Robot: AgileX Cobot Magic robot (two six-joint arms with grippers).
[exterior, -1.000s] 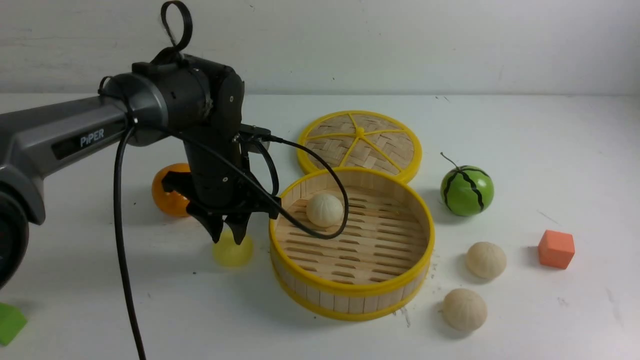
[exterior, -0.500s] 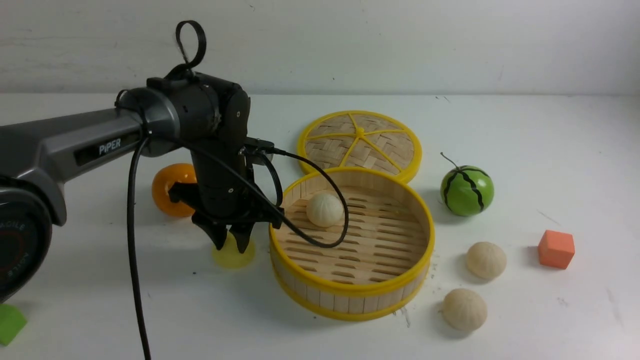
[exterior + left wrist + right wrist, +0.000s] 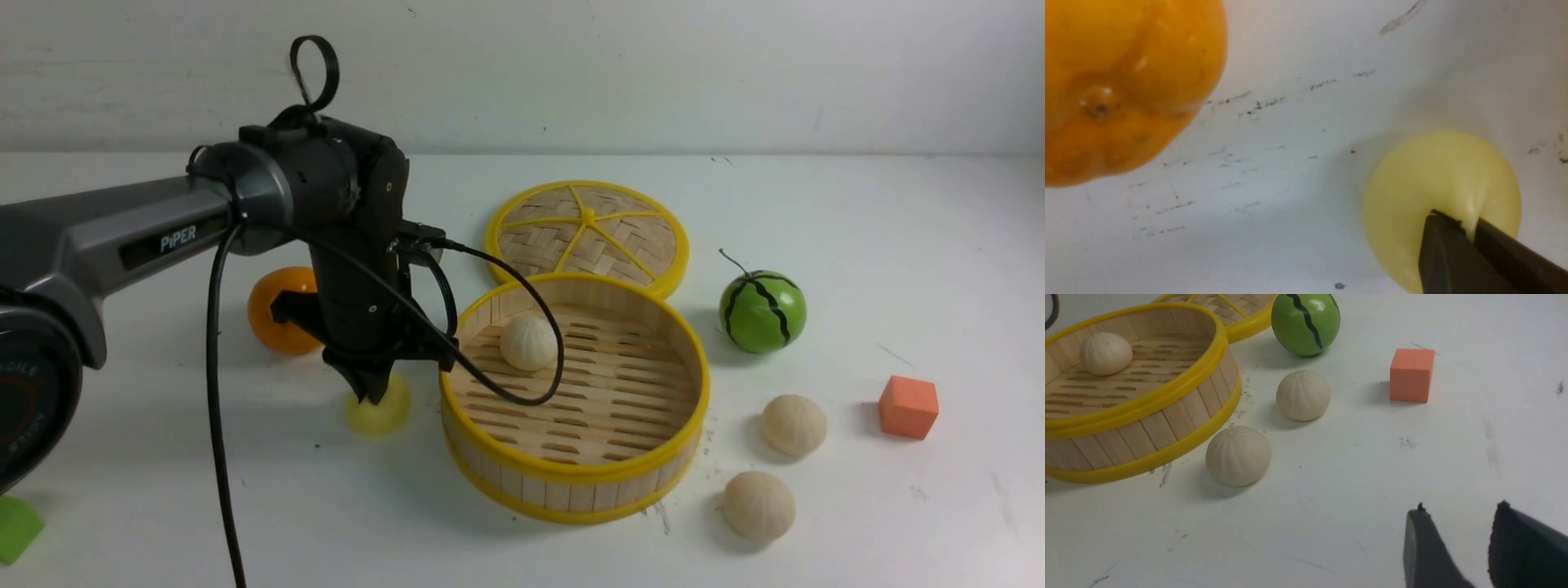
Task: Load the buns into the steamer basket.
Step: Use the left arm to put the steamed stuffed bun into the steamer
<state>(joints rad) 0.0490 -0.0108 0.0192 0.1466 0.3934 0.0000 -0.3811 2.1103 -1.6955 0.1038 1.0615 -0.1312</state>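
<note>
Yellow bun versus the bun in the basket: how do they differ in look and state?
The yellow bun is pale yellow; the basket bun is cream-white. The yellow bun sits on the table, partly hidden by the left tool; the basket bun lies on the slotted floor. Both are small and round.

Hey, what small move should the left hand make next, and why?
Probably a slow, slight lift: the left hand looks shut on a pinched fold of the yellow bun, which is outside the steamer basket it belongs in.
</note>
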